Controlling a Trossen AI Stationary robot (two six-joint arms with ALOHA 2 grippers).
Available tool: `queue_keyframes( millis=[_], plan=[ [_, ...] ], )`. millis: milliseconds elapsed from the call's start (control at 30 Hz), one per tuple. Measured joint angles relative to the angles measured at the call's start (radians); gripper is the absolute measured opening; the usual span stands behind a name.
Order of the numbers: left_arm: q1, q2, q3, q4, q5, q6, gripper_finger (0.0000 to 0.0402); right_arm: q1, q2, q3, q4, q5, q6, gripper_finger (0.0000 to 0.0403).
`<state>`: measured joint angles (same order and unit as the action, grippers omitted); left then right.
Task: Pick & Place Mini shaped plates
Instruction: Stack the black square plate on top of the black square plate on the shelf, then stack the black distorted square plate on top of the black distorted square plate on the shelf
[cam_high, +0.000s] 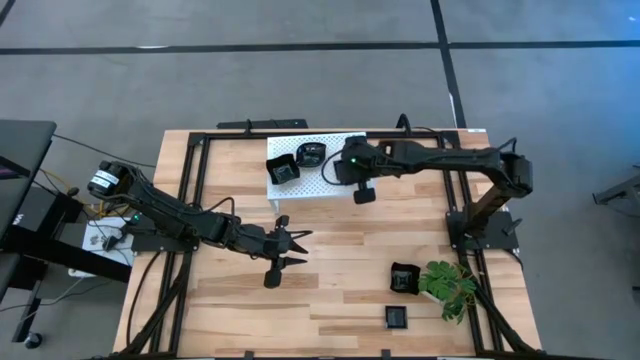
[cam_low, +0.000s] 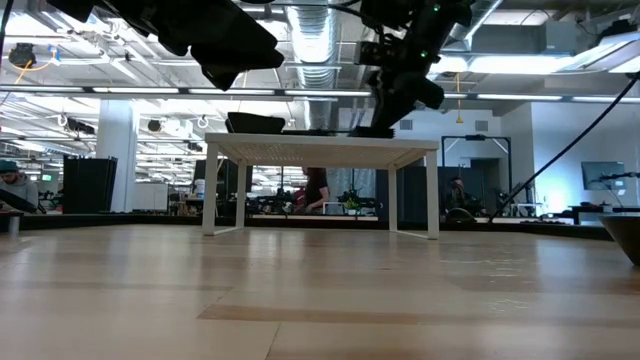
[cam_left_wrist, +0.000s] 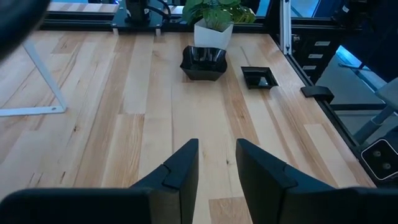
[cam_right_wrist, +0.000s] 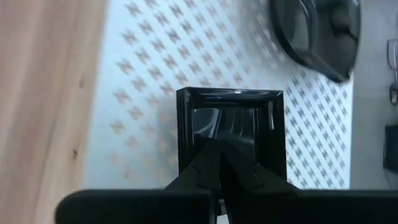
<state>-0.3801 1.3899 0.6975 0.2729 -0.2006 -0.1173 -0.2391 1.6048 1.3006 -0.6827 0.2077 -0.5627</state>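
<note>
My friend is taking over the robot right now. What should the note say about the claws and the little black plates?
Right gripper: over the white rack, shut on a square plate.
Left gripper: open, empty, above mid-table.
Done: two plates already on the rack, a square one and a rounded one.
Left: release the held plate onto the rack, then fetch the plate by the plant and the small plate near the front edge.

grey floor (cam_high: 300, 90) crossed by dark seams; beyond the table, exposed silver ducting (cam_low: 318, 40), ceiling strip lights, white columns (cam_low: 116, 150).
</note>
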Motion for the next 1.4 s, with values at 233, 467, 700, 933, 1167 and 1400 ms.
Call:
queue_keyframes(
  millis=[233,467,700,933,1167,1400],
  plan=[
    [0.000,0.000,0.000,0.000,0.000,0.000,0.0108,-0.023,-0.001,0.000,0.007,0.000,-0.001,0.0003],
    [0.000,0.000,0.000,0.001,0.000,0.000,0.0108,0.010,-0.033,-0.001,0.009,0.000,-0.015,0.0016],
    [0.000,0.000,0.000,0.005,0.000,0.000,0.0108,0.086,-0.094,0.048,-0.025,0.003,0.048,0.0044],
    [0.000,0.000,0.000,0.015,0.000,0.000,0.0108,0.259,-0.191,0.180,-0.229,0.003,0.261,0.0062],
    [0.000,0.000,0.000,0.042,0.000,0.000,0.0108,0.438,-0.307,0.161,-0.515,-0.004,0.637,0.0063],
    [0.000,0.000,0.000,0.058,-0.001,0.000,0.0108,0.655,-0.406,-0.122,-0.366,0.000,0.928,0.0063]
  ],
)
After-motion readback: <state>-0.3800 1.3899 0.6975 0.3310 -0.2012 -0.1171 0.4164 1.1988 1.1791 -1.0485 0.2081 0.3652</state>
